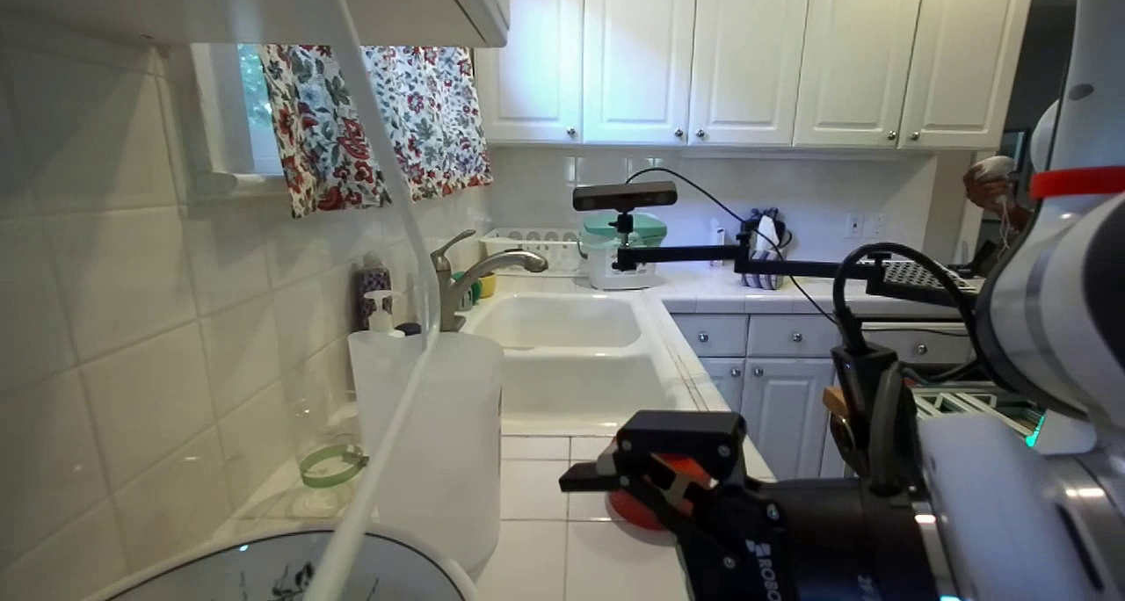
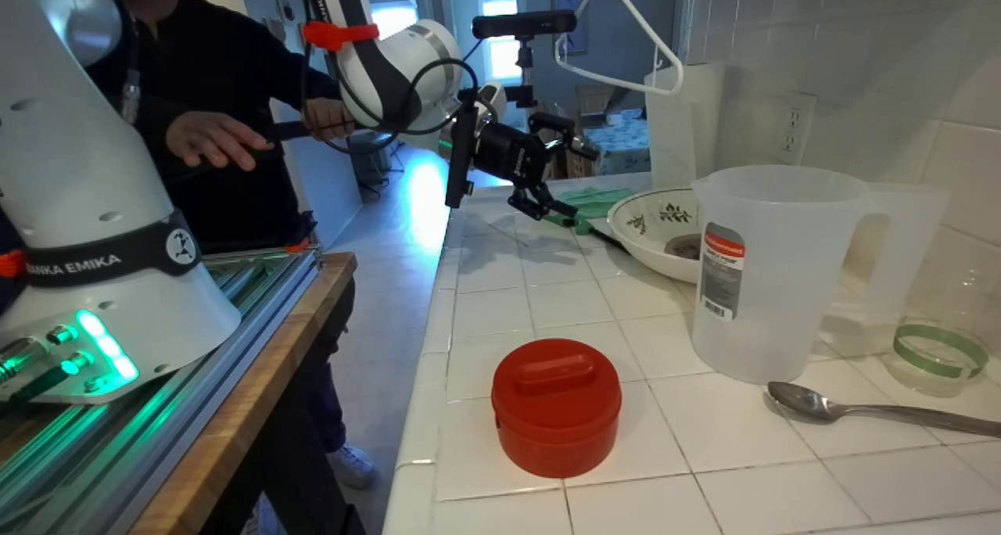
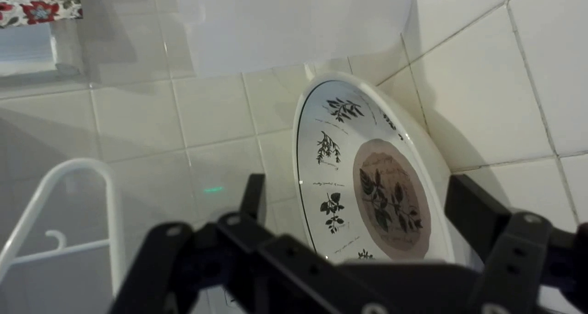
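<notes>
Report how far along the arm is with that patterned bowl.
Done: the gripper stands open, with the patterned bowl showing between its fingers in the wrist view. In hand: apparently just positioning; nothing is gripped. Left: probably any grasp, as the bowl rests on the tiled counter.

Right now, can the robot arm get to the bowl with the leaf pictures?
Probably yes: the jaws stand open toward the bowl, and the wrist view shows nothing blocking the space between. The white frame hangs off to one side.
</notes>
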`<move>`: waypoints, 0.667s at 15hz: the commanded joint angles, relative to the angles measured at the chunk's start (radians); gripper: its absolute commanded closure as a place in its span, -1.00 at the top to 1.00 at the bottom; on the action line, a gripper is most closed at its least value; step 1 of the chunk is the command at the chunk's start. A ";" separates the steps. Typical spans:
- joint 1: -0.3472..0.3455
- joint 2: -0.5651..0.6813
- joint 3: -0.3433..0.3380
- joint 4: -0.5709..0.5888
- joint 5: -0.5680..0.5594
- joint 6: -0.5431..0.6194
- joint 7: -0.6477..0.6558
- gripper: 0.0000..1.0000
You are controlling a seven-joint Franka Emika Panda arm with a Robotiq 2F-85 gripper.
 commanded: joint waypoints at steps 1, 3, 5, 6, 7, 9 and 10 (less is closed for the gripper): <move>-0.009 0.000 0.010 0.001 0.002 -0.003 0.000 1.00; -0.009 0.000 0.010 0.001 0.002 -0.004 0.004 1.00; -0.009 0.000 0.010 0.001 0.002 -0.004 0.005 1.00; -0.009 0.001 0.010 0.001 0.002 -0.004 0.006 1.00; -0.009 0.001 0.010 0.001 0.002 -0.004 0.006 1.00; -0.009 0.001 0.010 0.001 0.002 -0.004 0.007 1.00; -0.009 0.001 0.010 0.001 0.002 -0.004 0.007 1.00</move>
